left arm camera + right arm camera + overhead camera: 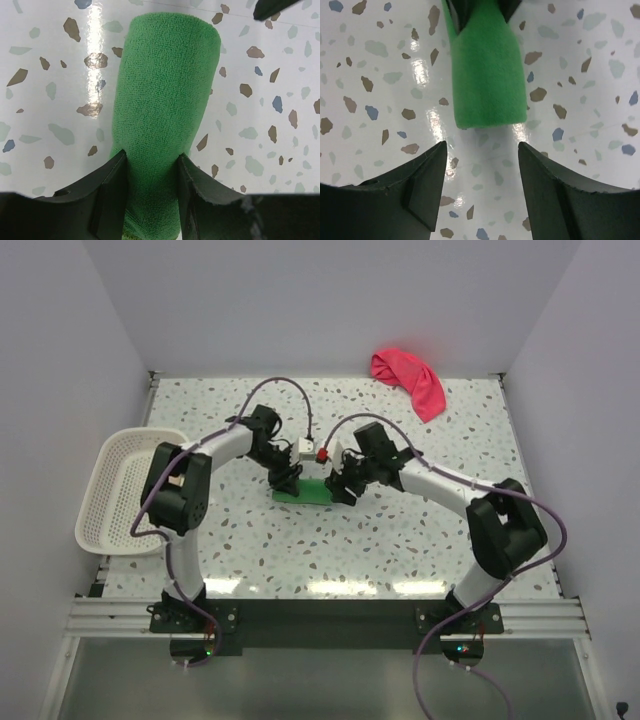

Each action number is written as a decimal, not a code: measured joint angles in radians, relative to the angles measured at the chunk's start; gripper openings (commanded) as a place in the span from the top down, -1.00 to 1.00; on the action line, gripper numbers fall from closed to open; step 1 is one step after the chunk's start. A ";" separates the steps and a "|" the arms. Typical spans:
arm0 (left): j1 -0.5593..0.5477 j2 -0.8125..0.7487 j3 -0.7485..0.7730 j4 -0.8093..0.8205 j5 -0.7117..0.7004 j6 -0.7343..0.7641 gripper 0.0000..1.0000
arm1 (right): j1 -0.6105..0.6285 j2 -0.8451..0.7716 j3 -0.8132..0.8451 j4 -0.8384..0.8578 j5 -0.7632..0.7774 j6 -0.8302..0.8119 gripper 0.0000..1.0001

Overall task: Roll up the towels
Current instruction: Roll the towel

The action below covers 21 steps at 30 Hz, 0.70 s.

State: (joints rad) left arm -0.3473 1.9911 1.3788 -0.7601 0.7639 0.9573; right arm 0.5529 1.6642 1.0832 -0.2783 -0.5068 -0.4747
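A bright green towel [312, 491], folded into a narrow strip, lies on the speckled table at the centre. My left gripper [285, 483] is shut on its left end. In the left wrist view both fingers press the sides of the green strip [167, 85], which runs away from the left gripper [152, 156]. My right gripper [343, 490] stands open just off the strip's other end. The right wrist view shows the green towel [487, 75] ahead of the right gripper [482, 145], with bare table between the tips. A pink-red towel [410, 379] lies crumpled at the back right.
A white mesh basket [95, 508] sits at the table's left edge beside the left arm. White walls close the table at the back and both sides.
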 measured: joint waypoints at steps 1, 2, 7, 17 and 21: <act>0.000 0.005 0.006 -0.006 0.001 -0.001 0.53 | 0.022 0.002 0.008 -0.009 0.025 -0.038 -0.23; 0.000 0.011 0.014 -0.011 0.003 -0.003 0.53 | 0.044 0.006 0.023 -0.024 0.048 -0.073 -0.23; 0.007 0.057 0.071 -0.059 0.023 -0.007 0.51 | 0.104 0.031 0.120 -0.067 0.111 -0.177 -0.26; 0.024 0.137 0.170 -0.158 0.069 -0.019 0.49 | 0.187 0.012 0.009 0.071 0.203 -0.280 -0.26; 0.030 0.159 0.195 -0.184 0.086 -0.018 0.49 | 0.208 0.025 -0.012 0.145 0.227 -0.315 -0.28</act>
State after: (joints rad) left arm -0.3176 2.1502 1.5738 -0.9443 0.8501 0.9390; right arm 0.7609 1.6890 1.0714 -0.1337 -0.2794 -0.7898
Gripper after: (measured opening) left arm 0.439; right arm 0.638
